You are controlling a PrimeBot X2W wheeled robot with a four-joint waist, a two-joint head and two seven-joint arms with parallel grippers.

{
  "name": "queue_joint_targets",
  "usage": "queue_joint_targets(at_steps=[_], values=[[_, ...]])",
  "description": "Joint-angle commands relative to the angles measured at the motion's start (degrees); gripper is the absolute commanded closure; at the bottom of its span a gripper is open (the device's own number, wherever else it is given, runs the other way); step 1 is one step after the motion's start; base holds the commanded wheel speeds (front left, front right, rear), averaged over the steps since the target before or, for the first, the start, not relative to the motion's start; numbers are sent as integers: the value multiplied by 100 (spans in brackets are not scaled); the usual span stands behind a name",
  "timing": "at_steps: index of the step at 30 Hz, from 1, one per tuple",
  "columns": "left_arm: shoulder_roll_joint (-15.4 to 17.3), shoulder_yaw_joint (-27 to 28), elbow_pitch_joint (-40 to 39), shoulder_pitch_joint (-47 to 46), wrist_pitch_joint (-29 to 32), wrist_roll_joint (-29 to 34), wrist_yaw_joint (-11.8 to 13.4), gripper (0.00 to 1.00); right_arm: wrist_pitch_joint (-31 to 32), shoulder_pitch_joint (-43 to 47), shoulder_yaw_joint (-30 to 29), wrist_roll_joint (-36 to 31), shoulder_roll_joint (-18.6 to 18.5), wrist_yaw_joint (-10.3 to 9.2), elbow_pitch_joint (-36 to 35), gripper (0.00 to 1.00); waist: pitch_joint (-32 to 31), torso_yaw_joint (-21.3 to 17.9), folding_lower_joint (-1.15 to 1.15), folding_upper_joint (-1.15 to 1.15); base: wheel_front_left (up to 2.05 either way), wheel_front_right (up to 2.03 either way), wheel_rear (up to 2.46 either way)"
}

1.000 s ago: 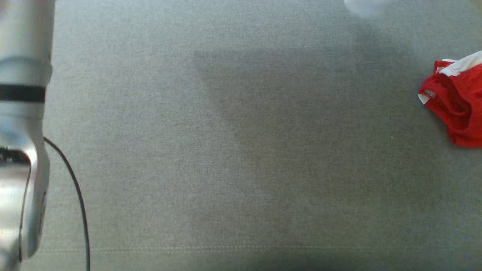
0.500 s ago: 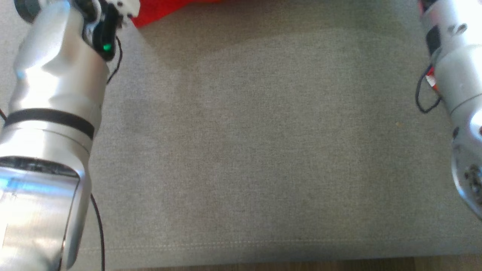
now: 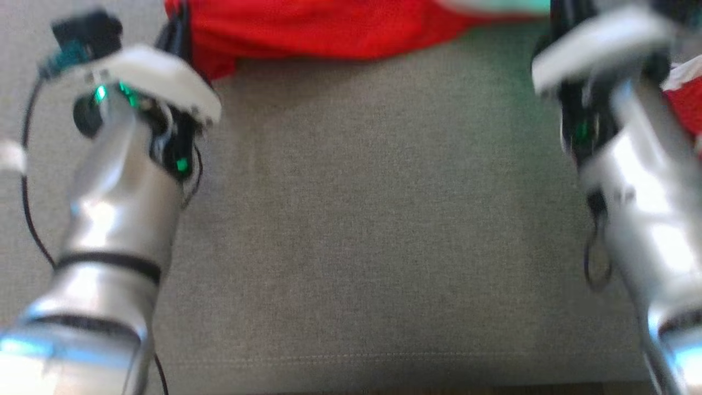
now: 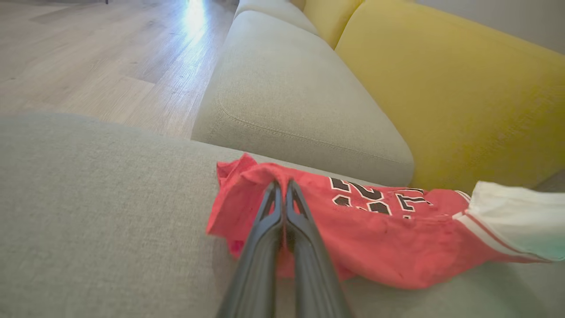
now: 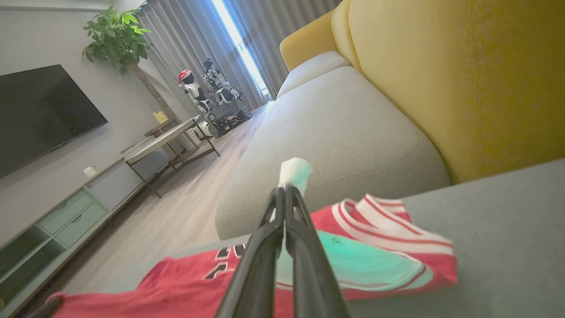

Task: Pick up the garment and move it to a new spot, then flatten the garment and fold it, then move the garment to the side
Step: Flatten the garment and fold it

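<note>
As our view swings, we now see the garment [image 3: 329, 27] stretched along the seat cushion's [image 3: 351, 219] far edge, left hand [image 4: 282, 183] and right hand [image 5: 284, 190] each clamped on an end; flattening probably starting.

red garment [image 4: 388, 247], white trim, black lettering, rumpled
</note>
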Motion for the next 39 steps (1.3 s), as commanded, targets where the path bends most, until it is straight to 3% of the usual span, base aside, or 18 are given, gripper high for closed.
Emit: queue_joint_targets(at_steps=[1,6,11,21,30,39], values=[[307,201,-597,289,-67,83,-23,100,-135,501,141,134,-100,21,-536,100,-194,15,-1,0,0,0,0],[332,515,-2113,1882,-69,465,146,100,-238,2293,56,437,-489,21,-1994,100,-543,37,-1,0,0,0,0],[378,753,-3574,3782,-70,817,383,100,187,4580,-724,550,-543,21,-3785,100,-987,-44,-1,0,0,0,0],[540,852,-5427,5996,195,923,1036,100,1812,7273,-1931,-136,272,21,-6106,100,-1624,-195,-1,0,0,0,0],[709,938,-6871,7323,870,938,1628,100,2776,8365,-2434,-290,593,21,-7001,100,-2055,-312,-1,0,0,0,0],[820,875,-7289,7478,1220,954,1730,100,2947,8300,-2520,-437,605,21,-7064,100,-2022,-288,-1,0,0,0,0]])
